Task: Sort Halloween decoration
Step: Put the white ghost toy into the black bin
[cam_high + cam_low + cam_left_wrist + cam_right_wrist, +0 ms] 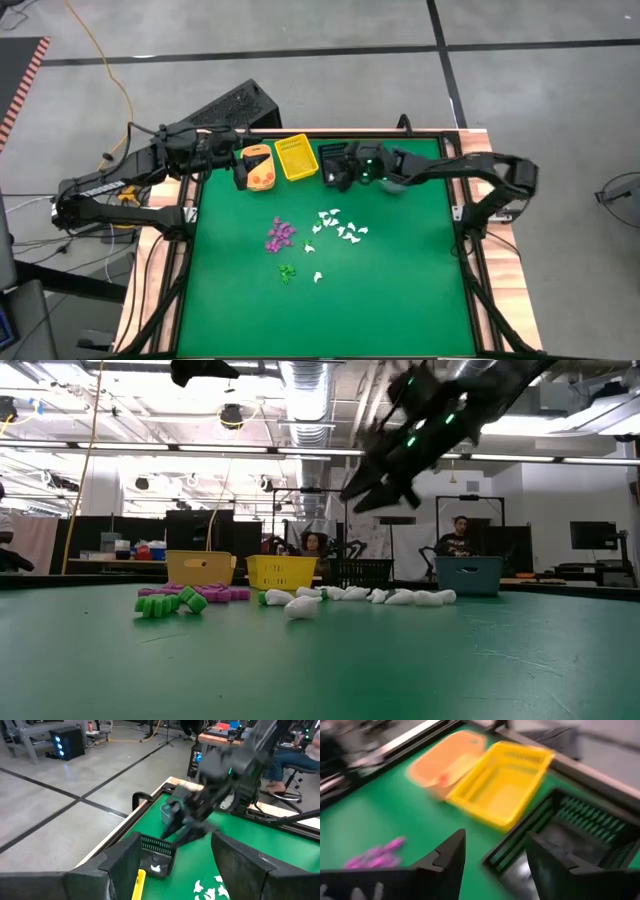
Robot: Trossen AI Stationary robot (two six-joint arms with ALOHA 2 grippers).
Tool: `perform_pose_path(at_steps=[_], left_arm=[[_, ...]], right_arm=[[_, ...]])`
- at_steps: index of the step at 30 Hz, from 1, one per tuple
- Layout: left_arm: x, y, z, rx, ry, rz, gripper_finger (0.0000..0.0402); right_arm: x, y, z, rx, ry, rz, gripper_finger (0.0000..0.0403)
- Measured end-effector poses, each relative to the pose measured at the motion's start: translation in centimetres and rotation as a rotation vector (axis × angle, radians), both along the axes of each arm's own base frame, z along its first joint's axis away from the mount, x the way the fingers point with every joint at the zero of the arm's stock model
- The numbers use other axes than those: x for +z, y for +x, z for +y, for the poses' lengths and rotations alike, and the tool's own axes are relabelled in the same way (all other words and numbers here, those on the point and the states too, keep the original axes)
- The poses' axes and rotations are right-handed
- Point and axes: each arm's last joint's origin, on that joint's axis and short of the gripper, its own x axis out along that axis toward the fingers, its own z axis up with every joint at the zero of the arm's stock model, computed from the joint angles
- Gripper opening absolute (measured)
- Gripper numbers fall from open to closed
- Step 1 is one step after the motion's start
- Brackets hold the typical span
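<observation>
Halloween decoration: tiny plastic trinkets loose on the green worktop, grouped by colour. White trinkets are the biggest scatter, mid-worktop right of centre, with a stray white one nearer, apart from the rest. Purple trinkets sit in a tight clump just left of the whites. Green trinkets form a small cluster near the purple, on the near side. One white piece lies inside the dark bin at the far edge.

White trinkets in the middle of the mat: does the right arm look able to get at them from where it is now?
Probably yes. The right gripper hangs open above the black bin, and only bare green mat lies between it and the white trinkets. The left gripper waits by the orange bin, off that path.
</observation>
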Motion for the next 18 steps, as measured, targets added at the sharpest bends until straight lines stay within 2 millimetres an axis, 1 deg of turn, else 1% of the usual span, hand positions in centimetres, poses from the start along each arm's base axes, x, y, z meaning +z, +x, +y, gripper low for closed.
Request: perform_pose_path(at_steps=[4,6,9,11,14,18], left_arm=[[0.0,0.0,0.0,-0.016,0.012,0.007,0.0231],[0.0,0.0,-0.1,-0.023,0.013,0.006,0.0232],[0.0,0.0,-0.1,-0.027,0.012,0.006,0.0232],[0.0,0.0,-0.1,-0.026,0.011,0.006,0.0232],[0.0,0.0,-0.1,-0.025,0.006,0.004,0.0232],[-0.1,0.2,0.0,-0.025,0.002,0.007,0.0232]], right_arm=[[2.2,-2.6,3.3,0.122,0.047,0.086,0.0193],[2.8,-3.9,5.2,0.174,0.042,0.144,0.0188],[3.3,-5.8,8.2,0.190,0.008,0.193,0.0181],[2.9,-6.9,10.1,0.181,-0.020,0.187,0.0178],[1.4,-8.7,12.5,0.140,-0.044,0.180,0.0176],[-1.3,-10.3,14.1,0.128,-0.056,0.217,0.0177]])
